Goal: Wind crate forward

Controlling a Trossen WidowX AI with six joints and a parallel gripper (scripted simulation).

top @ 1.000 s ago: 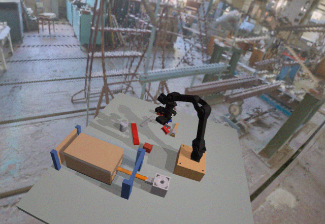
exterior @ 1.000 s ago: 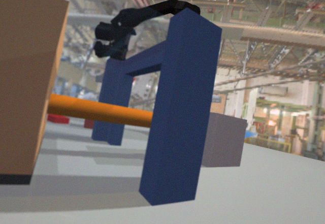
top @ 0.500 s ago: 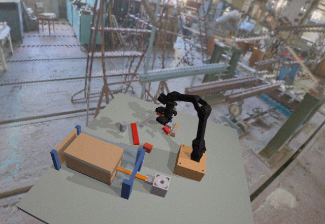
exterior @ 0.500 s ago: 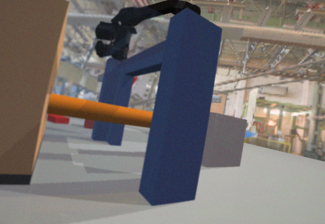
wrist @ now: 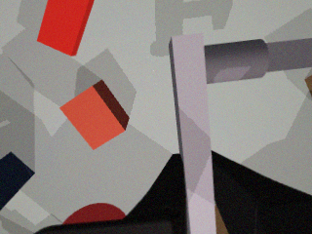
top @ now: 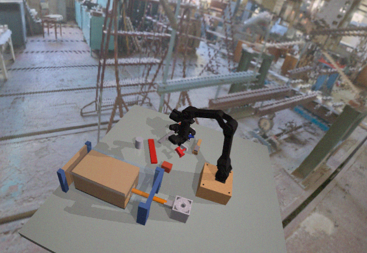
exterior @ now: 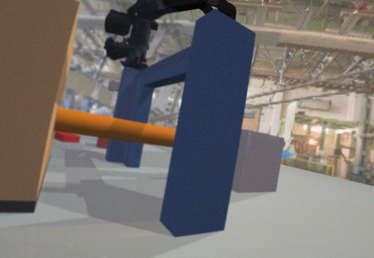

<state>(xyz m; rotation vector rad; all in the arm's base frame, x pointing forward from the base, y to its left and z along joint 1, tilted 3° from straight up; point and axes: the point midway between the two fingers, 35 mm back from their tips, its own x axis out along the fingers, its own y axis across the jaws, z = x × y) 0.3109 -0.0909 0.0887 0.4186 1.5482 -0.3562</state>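
Observation:
The crate sits flat at the far side of the blue steel frame, with a gap between them. An orange strap runs from it under the frame's crossbar to the grey winch, whose round top hole is empty. My gripper is shut on the winch handle above the bench. The handle's flat arm stands across the wrist view, its hub and key pointing right; a red part shows at lower left. The fingers partly hide it.
A red bar and an orange-red block lie between gripper and rack. A grey cylinder stands farther left. Another grey tool, a blue piece and a wooden-handled tool lie near the gripper.

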